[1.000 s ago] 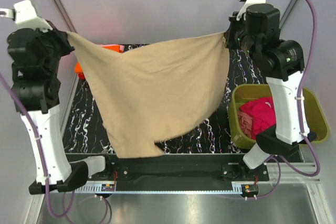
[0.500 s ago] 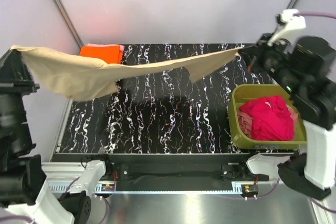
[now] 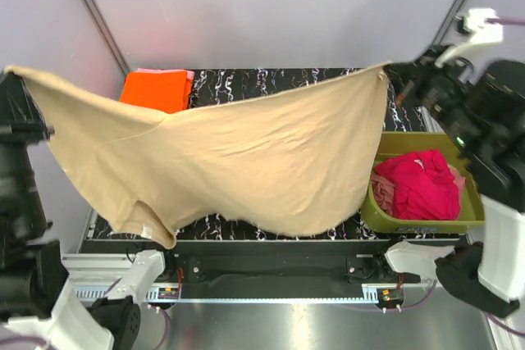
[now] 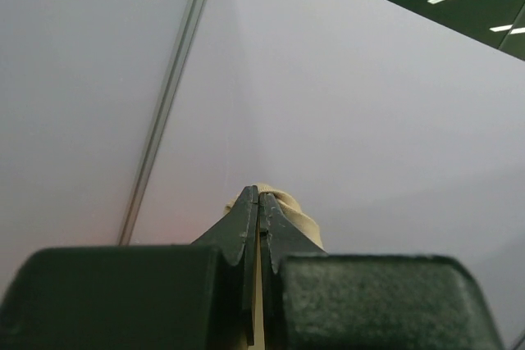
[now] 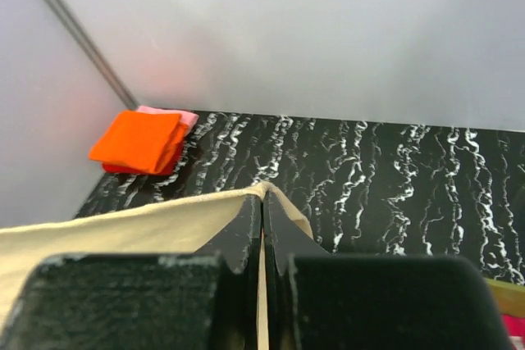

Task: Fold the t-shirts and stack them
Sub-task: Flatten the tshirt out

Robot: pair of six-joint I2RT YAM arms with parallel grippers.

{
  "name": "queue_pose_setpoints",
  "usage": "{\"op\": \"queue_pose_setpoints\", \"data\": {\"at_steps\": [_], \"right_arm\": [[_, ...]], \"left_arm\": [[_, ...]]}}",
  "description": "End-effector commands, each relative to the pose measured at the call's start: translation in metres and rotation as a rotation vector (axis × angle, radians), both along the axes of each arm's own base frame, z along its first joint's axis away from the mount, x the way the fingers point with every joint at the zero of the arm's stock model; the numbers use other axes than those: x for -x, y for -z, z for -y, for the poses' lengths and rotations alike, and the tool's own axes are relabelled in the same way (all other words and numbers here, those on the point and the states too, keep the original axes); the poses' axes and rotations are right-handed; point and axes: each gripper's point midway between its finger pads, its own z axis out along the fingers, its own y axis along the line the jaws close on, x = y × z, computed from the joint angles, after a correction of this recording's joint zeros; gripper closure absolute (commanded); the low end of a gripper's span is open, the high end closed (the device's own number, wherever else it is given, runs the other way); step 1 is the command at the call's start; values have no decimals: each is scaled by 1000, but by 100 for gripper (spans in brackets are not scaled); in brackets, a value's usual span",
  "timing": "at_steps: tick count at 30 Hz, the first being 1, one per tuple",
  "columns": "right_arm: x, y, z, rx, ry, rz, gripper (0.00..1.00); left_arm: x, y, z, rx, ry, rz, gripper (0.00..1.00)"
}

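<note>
The tan-beige t-shirt (image 3: 246,157) hangs spread in the air above the table, held by two corners. My left gripper (image 3: 15,75) is shut on its left corner, high at the far left; the left wrist view shows cloth (image 4: 283,202) pinched at my fingertips. My right gripper (image 3: 392,71) is shut on its right corner at the far right; that corner (image 5: 267,192) also shows in the right wrist view. The folded orange t-shirt (image 3: 156,88) lies on a pale pink t-shirt (image 3: 168,72) at the table's back left. The magenta-red t-shirt (image 3: 418,184) lies crumpled in the tub.
The olive-green tub (image 3: 422,217) stands at the table's right edge. The black marbled table (image 3: 246,84) is mostly hidden under the hanging shirt. Grey walls with metal posts close the back and sides.
The shirt first hung from raised grippers, then was stretched nearly flat and edge-on. Now it billows down again toward the near edge. Both arms have swung outward and stay wide apart.
</note>
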Motion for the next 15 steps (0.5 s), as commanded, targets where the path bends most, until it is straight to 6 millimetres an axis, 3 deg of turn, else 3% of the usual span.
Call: {"op": "queue_pose_setpoints", "data": {"at_steps": [1,2,3,5,6,8,9,11,12,13,14,15], "right_arm": [[-68,18,-15,92,98,-38,100],[-79,23,-19,116,106,-49,100],[-104,38,-24,150,131,-88,100],[-127,49,-27,178,153,-111,100],[-137,53,-29,187,155,-119,100],[-170,78,-30,225,181,-171,100],[-188,98,-34,247,179,-211,100],[-211,119,-29,259,190,-247,100],[-221,134,-29,270,188,-276,100],[-238,151,-36,273,163,-294,100],[-249,164,-30,275,171,-316,100],[-258,177,-31,277,164,-336,100]], "left_arm": [[-66,-15,-13,-73,-70,-39,100],[-83,-16,-14,-87,-75,-47,100],[-117,-10,-14,-111,-71,-100,100],[-153,0,-15,-174,-85,-161,100],[-186,16,-16,-191,-83,-225,100],[-215,35,-18,-230,-88,-285,100],[-244,60,-19,-243,-77,-353,100],[-268,79,-20,-280,-80,-384,100],[-289,109,-19,-288,-62,-443,100],[-300,122,-19,-296,-57,-460,100],[-309,124,-18,-300,-58,-433,100],[-327,157,-16,-306,-34,-487,100]]}}
